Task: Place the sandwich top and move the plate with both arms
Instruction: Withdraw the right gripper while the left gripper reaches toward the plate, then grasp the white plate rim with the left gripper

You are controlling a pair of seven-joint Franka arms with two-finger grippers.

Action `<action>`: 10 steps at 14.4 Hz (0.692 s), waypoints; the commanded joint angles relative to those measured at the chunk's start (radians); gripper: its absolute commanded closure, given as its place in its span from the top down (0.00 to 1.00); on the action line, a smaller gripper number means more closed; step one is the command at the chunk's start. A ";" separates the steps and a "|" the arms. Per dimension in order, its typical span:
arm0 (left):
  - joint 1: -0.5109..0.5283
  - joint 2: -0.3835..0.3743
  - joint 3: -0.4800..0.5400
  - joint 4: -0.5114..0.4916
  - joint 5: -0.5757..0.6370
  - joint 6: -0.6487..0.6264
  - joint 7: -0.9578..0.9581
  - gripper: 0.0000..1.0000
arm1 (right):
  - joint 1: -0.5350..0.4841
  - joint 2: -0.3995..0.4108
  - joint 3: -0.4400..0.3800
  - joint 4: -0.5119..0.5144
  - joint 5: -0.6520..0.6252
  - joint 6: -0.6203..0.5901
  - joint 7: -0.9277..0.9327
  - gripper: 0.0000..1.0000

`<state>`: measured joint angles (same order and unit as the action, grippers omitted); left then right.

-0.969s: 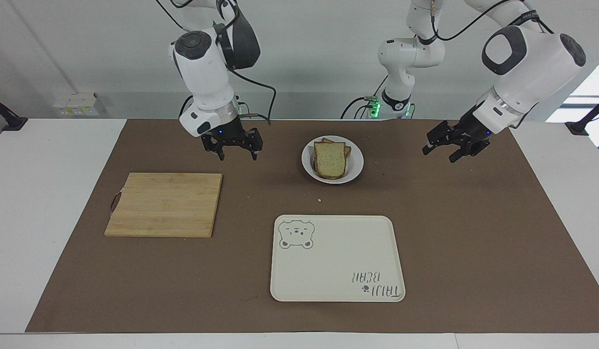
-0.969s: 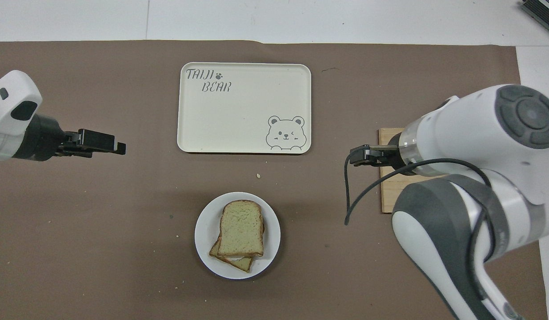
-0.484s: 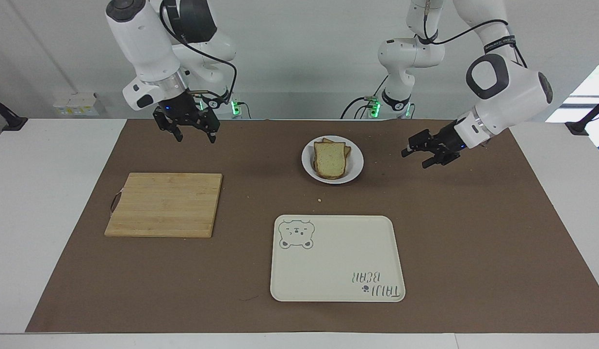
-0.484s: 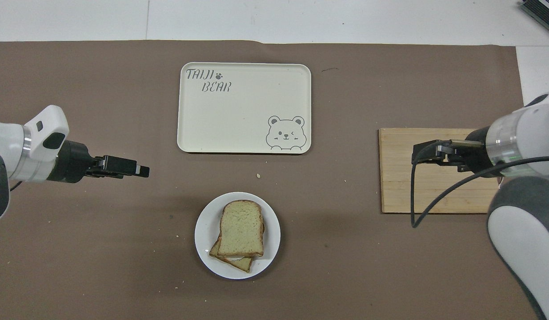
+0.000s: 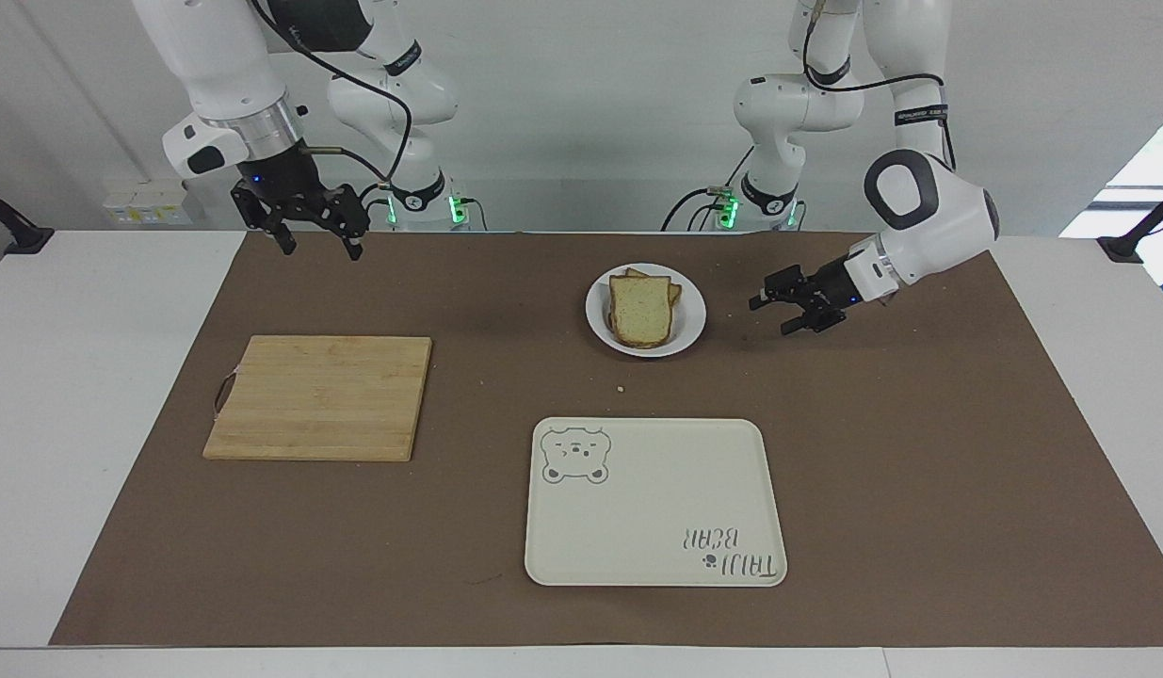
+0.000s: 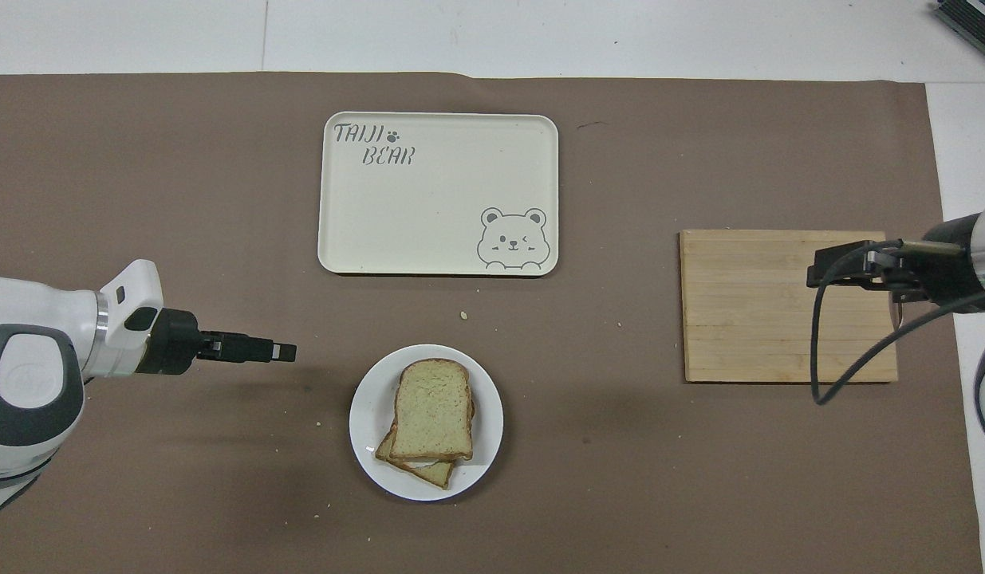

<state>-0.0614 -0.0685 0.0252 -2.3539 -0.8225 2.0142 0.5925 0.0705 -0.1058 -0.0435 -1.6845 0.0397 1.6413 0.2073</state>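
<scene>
At centre frame in the facing view, the sandwich top (image 5: 641,310) lies on the plate (image 5: 691,323). Low beside the plate, at its right, the left end effector (image 5: 781,310) is spread wide, empty. Upper left, the right end effector (image 5: 319,238) hangs wide, empty. Lower down sits the tray (image 5: 656,565).

Sandwich top (image 5: 640,310) on plate (image 5: 691,320), tray (image 5: 653,504) farther from robots, cutting board (image 5: 319,397) toward right arm's end
</scene>
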 commanded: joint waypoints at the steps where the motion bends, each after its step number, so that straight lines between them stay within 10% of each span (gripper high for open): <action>1: -0.031 -0.065 0.005 -0.085 -0.032 0.043 0.016 1.00 | -0.011 0.006 -0.015 0.094 -0.018 -0.075 -0.025 1.00; 10: -0.175 -0.091 0.005 -0.249 -0.197 0.185 0.056 1.00 | -0.006 0.009 -0.035 0.175 -0.099 -0.182 -0.115 1.00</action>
<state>-0.1848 -0.1452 0.0192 -2.5585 -0.9625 2.1446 0.6234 0.0714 -0.1079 -0.0886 -1.5585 -0.0232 1.5063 0.1261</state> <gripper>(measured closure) 0.000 0.000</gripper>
